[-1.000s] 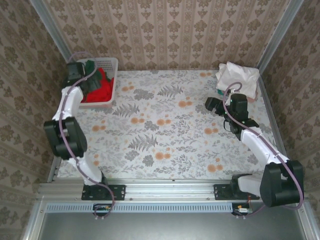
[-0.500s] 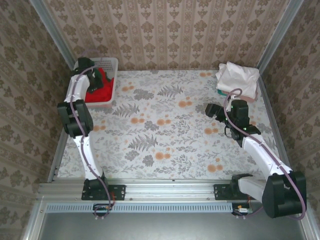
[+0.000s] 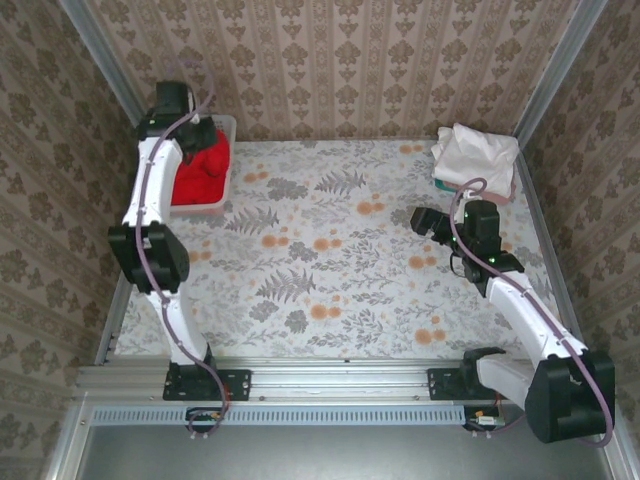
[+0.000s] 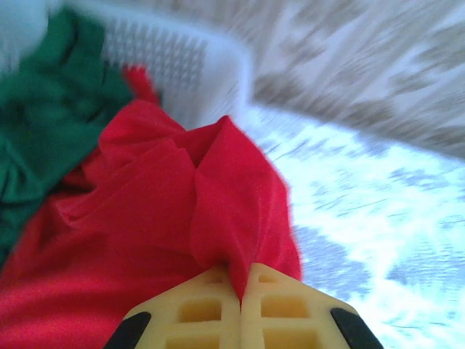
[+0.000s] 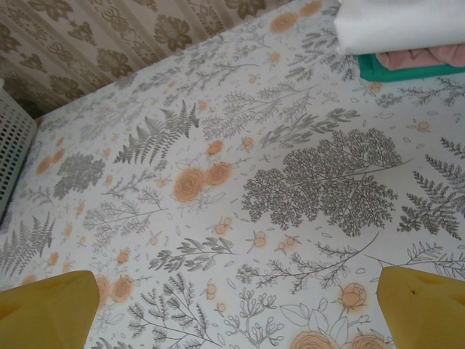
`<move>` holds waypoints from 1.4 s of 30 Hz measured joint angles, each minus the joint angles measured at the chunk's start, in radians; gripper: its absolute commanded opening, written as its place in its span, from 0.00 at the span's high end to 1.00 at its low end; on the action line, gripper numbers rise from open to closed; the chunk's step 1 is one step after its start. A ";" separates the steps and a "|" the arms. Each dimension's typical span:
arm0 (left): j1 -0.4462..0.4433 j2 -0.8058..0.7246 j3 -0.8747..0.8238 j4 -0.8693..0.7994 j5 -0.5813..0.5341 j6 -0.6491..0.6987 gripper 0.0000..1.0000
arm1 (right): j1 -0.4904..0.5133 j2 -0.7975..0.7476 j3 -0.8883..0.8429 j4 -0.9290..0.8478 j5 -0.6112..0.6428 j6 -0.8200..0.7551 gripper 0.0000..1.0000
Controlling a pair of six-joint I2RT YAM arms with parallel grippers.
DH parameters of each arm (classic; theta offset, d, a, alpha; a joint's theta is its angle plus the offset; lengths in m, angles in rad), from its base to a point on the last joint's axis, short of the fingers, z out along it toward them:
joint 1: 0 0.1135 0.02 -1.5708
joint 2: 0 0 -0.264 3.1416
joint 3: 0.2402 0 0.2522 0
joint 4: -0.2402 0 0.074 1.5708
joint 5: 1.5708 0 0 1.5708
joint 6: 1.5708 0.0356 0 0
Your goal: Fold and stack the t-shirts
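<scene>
Now, left claw (image 4: 241,291): you can see its yellow fingers (image 4: 196,313) pressed together, pinching a peak of the red shirt (image 4: 182,196). From above, it hangs over the basket (image 3: 228,125) at the far left corner of the counter (image 3: 330,260).
Red shirt: it lies bunched in the basket, with one gathered fold drawn up into the fingertips.
Green shirt (image 4: 43,123): it is crumpled in the basket just beside the red shirt and touching it, on the side away from the open counter.
Basket: white mesh, set against the counter's far left corner.
Right claw (image 5: 236,305): spread wide and holding nothing, it is above bare counter near the right edge.
Folded stack (image 3: 475,155): you'll find it at the far right corner, with a white shirt (image 5: 407,25) on top and a pink layer (image 5: 429,57) and a teal layer (image 5: 392,71) beneath. It sits apart from the right claw.
Blur: the left wrist view is smeared, so you cannot judge fine detail in the cloth.
</scene>
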 measured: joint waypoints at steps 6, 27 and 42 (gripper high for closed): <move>-0.137 -0.176 0.203 0.043 -0.011 0.016 1.00 | 0.000 -0.041 0.000 0.000 -0.031 0.004 0.00; -0.383 -0.279 -0.300 0.406 -0.060 -0.005 0.74 | 0.019 -0.160 -0.068 0.038 -0.121 0.034 0.00; -0.283 -0.260 -0.648 0.261 -0.102 -0.056 0.08 | 0.308 0.256 0.017 -0.029 -0.105 0.039 0.16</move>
